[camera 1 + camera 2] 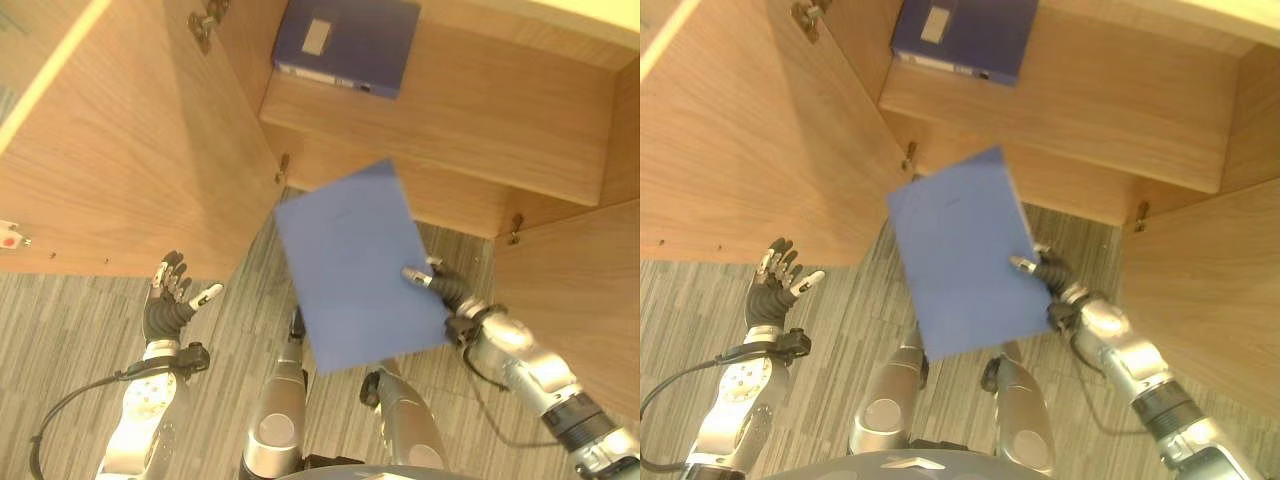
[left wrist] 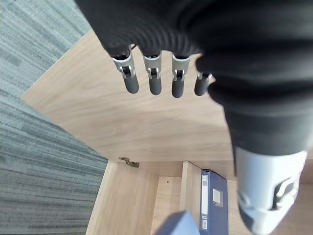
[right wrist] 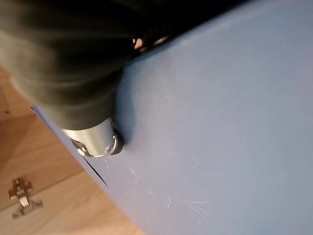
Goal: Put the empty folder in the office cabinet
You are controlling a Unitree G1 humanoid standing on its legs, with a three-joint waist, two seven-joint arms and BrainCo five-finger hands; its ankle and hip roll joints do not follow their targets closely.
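Your robot: silver-grey arms, dark ribbed wrist covers, left hand [image 1: 168, 300] and right hand [image 1: 443, 289] silver-fingered, dark-tipped.

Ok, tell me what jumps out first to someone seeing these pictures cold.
The big blue folder held up mid-scene in front of the open wooden cabinet, pinched at its right edge by the right hand. Next, a darker blue binder already lying on the cabinet shelf above it. The left hand hangs open near the swung-out left cabinet door, holding nothing.
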